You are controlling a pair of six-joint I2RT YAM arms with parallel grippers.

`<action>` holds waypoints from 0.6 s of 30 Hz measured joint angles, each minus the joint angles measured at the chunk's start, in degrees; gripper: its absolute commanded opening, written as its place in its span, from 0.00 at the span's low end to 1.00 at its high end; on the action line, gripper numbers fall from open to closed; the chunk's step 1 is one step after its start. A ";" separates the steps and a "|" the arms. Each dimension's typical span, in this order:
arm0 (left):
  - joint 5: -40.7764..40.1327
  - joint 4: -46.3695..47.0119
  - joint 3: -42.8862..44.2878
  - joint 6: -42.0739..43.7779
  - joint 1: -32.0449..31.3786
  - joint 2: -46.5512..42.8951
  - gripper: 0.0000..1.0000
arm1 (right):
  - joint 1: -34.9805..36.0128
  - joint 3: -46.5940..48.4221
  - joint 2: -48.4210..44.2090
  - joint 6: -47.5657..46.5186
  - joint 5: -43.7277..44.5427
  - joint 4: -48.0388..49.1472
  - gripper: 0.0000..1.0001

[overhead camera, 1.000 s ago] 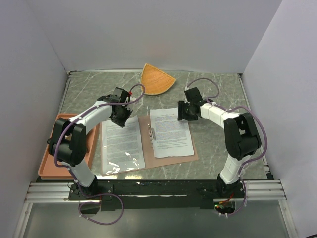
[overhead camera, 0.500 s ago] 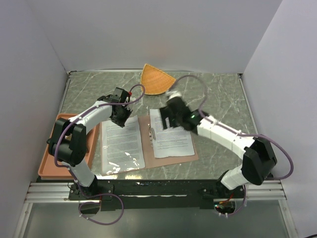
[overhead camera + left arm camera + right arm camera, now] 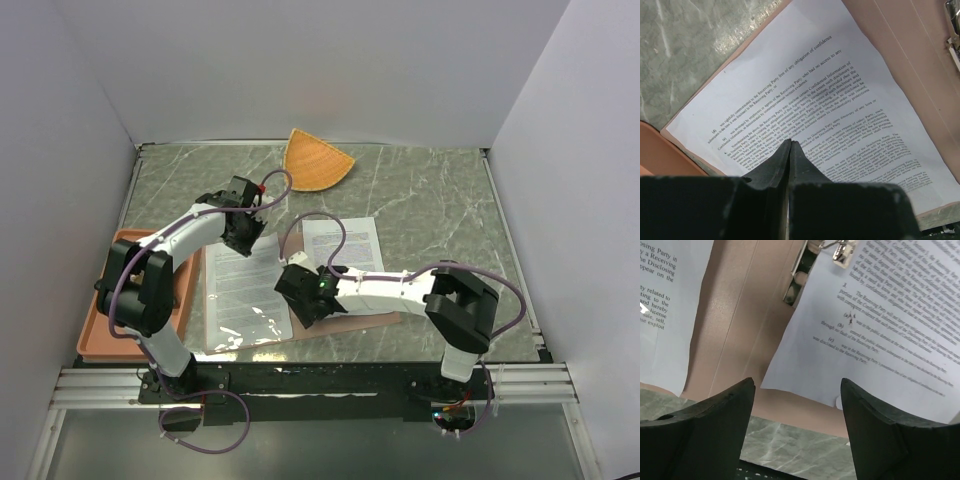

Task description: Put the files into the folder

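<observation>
Status: staged, not finished. Folder (image 3: 292,250) lies open and flat on the table (image 3: 440,200), with the tray (image 3: 95,330) just beside its left edge. Both sheets are on it. I see none loose on the table.

Left sheet (image 3: 245,290) is on the left flap, inside its edges. Left claw (image 3: 790,144) is pressed together with nothing between the fingers. Its tip hovers a little above the far part of that sheet, in the text block.

Middle: a bare spine strip runs between the sheets, and the clip (image 3: 802,270) is on it. The clip is at the inner edge of the right sheet (image 3: 350,250). I can't tell whether it grips that sheet or only lies beside it.

Right claw (image 3: 796,385) is spread wide, holds nothing and hovers low over the near end of the folder. The right sheet's near-left corner is right below the gap between the fingers. The spine strip is by the left finger, and the left sheet's near corner is further left. The folder's near edge and the table are just below the tips in the wrist view.

Right sheet is on the right flap, but its far end sticks out past the folder's far edge.

Left to do, my read: get both sheets to the clip side if that's wanted, then fold the cover shut. With the folder open, I wouldn't call it done.
</observation>
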 measured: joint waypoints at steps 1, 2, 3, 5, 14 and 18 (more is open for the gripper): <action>0.00 -0.02 -0.02 0.00 0.00 -0.17 0.07 | 0.13 0.37 0.04 0.17 0.33 -0.20 0.72; 0.00 0.00 -0.02 0.00 0.00 -0.39 0.07 | 0.22 0.85 0.07 0.50 0.81 -0.17 0.68; 0.00 -0.02 -0.02 0.00 0.00 -0.59 0.07 | 0.26 1.16 0.09 0.68 1.09 -0.17 0.66; 0.00 0.00 -0.02 0.00 0.00 -0.85 0.07 | 0.48 1.55 0.09 1.09 1.75 0.11 0.61; -0.39 0.17 -0.35 0.02 0.00 -1.01 0.06 | 1.88 1.75 1.77 2.21 1.86 0.46 0.57; -0.44 0.20 -0.46 0.02 0.00 -1.03 0.06 | 2.29 2.23 2.54 2.60 1.84 0.44 0.53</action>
